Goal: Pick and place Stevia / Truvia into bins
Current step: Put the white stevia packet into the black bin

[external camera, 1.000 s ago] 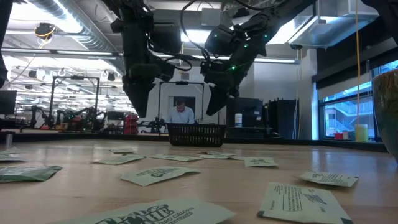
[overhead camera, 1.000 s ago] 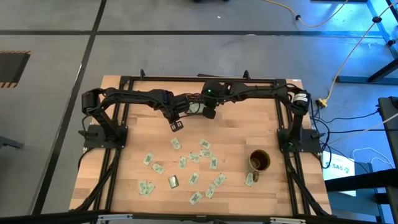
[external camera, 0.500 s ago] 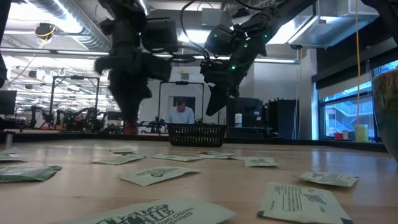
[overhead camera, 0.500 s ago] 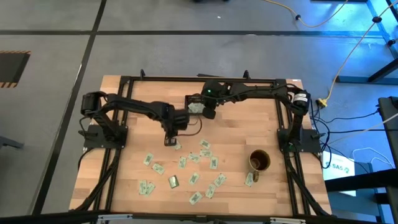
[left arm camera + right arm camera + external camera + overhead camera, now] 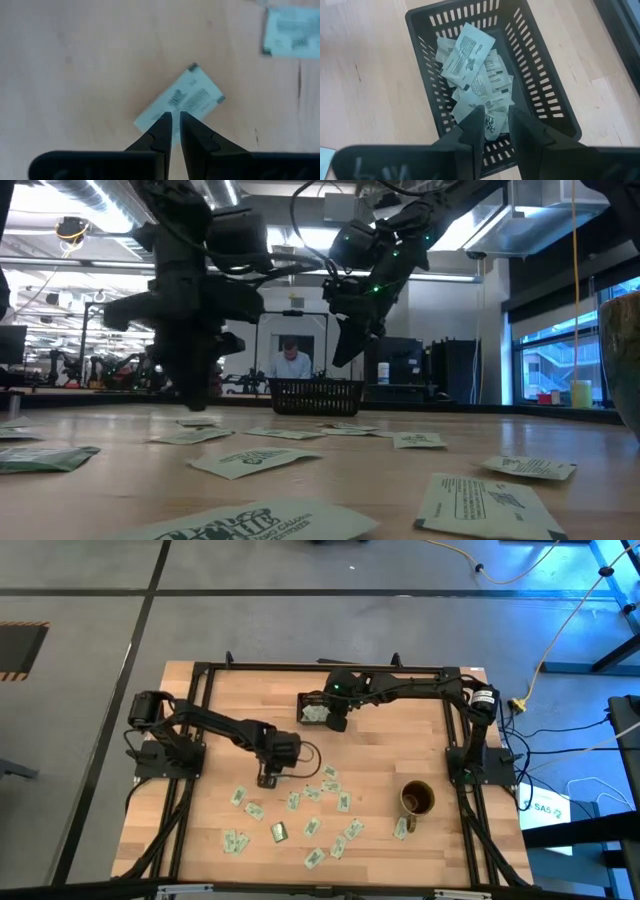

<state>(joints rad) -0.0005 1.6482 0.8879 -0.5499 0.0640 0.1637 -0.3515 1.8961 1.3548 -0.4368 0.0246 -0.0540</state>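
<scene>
Pale green-and-white packets lie scattered over the near half of the wooden table, flat and mostly apart from one another. More packets are piled inside the black bin, which stands at the far middle of the table; in the right wrist view one packet sits tilted on top of the heap.

One loose packet lies on bare wood right under the left gripper, with another packet near it. The left gripper's jaws stand narrow, only a thin slit between the tips, and nothing is held between them. Seen from above, this gripper is at the far edge of the scatter; in the low view it hangs close to the tabletop.

Over the bin hovers the right gripper, its jaws parted and empty, with the bin's packets visible through the gap. From above it sits at the bin's right side.

A brownish-gold mug stands to the right of the scatter, a packet beside it. Beyond the table, a person shows in the low view.
</scene>
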